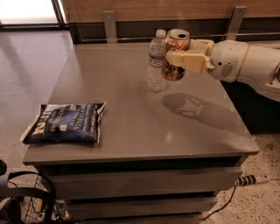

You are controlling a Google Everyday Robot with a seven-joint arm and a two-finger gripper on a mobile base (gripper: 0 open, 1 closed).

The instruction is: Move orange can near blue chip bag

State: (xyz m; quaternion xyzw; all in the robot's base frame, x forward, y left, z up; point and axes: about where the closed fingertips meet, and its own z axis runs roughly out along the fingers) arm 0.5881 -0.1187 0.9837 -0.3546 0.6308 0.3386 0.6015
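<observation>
Count: we see one orange can (177, 39), one blue chip bag (65, 123), one clear water bottle (156, 61), and one gripper (180, 49) on one white arm (245, 61).

Layout on the grey table (131, 87):
- The bag lies flat at about 8 o'clock of the table top, close to the left and front edges, white lettering up.
- The bottle stands upright at about 1 o'clock, cap on.
- The can is at 3 o'clock of the bottle, just beside it. We cannot tell whether they touch. It is clear of the surface and tilted slightly, and its shadow (192, 107) falls on the table at 5 o'clock of it.
- The can and the bag are well apart. The bag sits at roughly 8 o'clock from the can.

In the way: the bottle is right at 9 o'clock of the can, close to the line from the can to the bag.

Around: a wooden wall panel (131, 8) at 12 o'clock, with two metal brackets (110, 24) (236, 19) behind the table. A power strip (253, 179) and its cable lie on the floor at 4 o'clock. A dark wire basket (26, 205) sits at 7 o'clock, below the table corner.

Pincer: the arm comes in from 3 o'clock. The cream fingers (188, 60) are spread to can width and clamped on the can, one across its front and one behind near the rim. It touches only the can, as far as we can see.
</observation>
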